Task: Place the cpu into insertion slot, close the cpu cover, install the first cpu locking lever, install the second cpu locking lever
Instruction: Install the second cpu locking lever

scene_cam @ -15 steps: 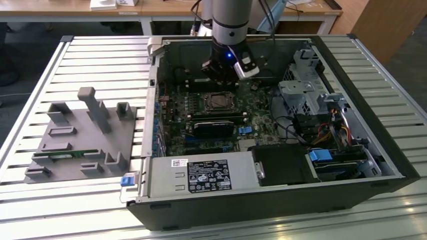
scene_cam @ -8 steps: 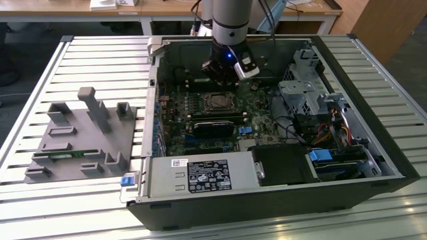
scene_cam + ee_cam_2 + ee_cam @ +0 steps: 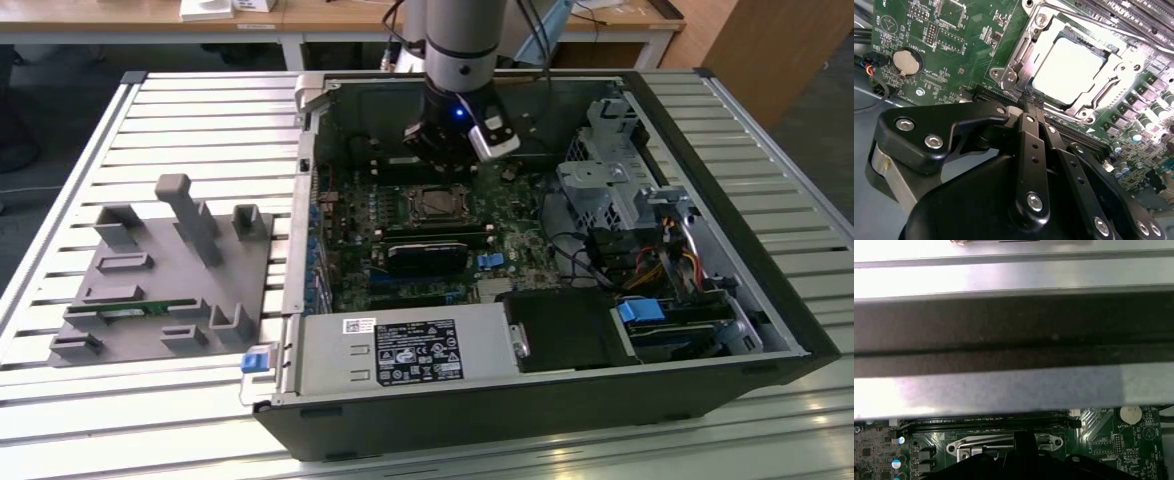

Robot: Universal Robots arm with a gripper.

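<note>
The cpu [image 3: 1069, 70] lies flat in its socket on the green motherboard, its pale metal top glaring in the light. The silvery cpu cover [image 3: 1116, 75] is down around it like a frame. My gripper [image 3: 1029, 105] is shut, with its black fingers [image 3: 1030, 150] pressed together and their tips at the socket's near edge by a corner. I cannot tell whether the tips touch a locking lever. In the exterior view my gripper [image 3: 438, 162] hangs just above the far side of the socket [image 3: 438, 203] inside the open computer case. The first wrist view has the socket's frame [image 3: 1004, 446].
The case walls [image 3: 307, 130] surround the board. A black card [image 3: 427, 255] lies just in front of the socket, a drive cage [image 3: 607, 180] to the exterior view's right, and a power supply [image 3: 400, 350] in front. A grey fixture tray [image 3: 160, 270] lies outside the case. A coin battery [image 3: 904, 60] sits on the board.
</note>
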